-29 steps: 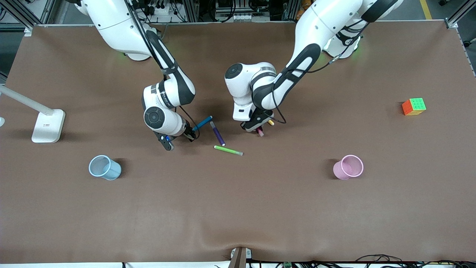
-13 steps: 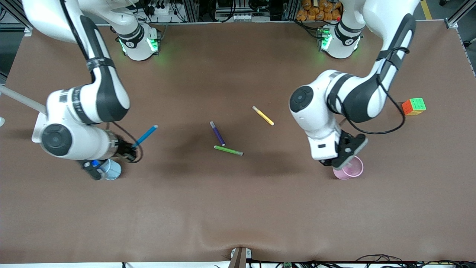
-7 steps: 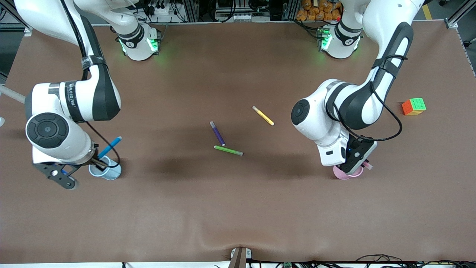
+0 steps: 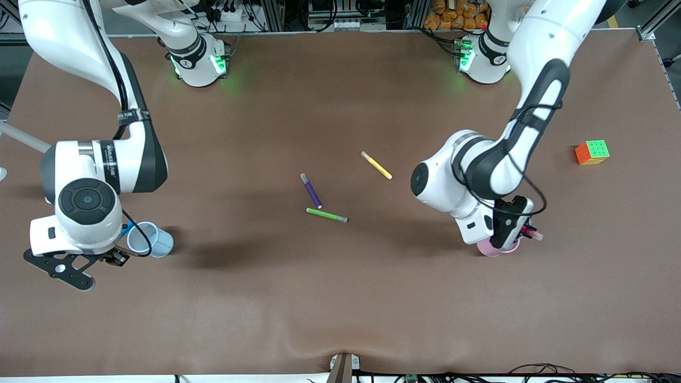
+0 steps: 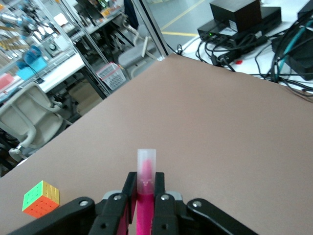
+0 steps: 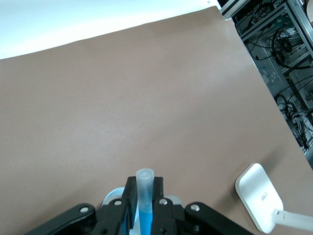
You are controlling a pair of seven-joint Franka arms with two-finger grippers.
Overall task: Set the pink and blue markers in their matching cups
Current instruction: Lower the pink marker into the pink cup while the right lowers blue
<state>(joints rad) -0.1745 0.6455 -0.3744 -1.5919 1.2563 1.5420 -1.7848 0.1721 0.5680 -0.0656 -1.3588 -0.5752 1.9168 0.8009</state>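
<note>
Both grippers clamp their slim felt-tip markers: left gripper (image 5: 143,196) holds the magenta-pink marker (image 5: 145,188) seemingly over the pale pink translucent cup (image 4: 500,248); right gripper (image 6: 144,195) holds the bright blue marker (image 6: 145,196) over the pale blue translucent cup (image 4: 151,240).

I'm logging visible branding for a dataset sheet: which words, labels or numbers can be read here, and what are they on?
Right arm's forearm band: dark lettering, too blurred to read.
White stand base: small grey mark, too small to read.
Markers, cups and cube: no text to be seen.
</note>
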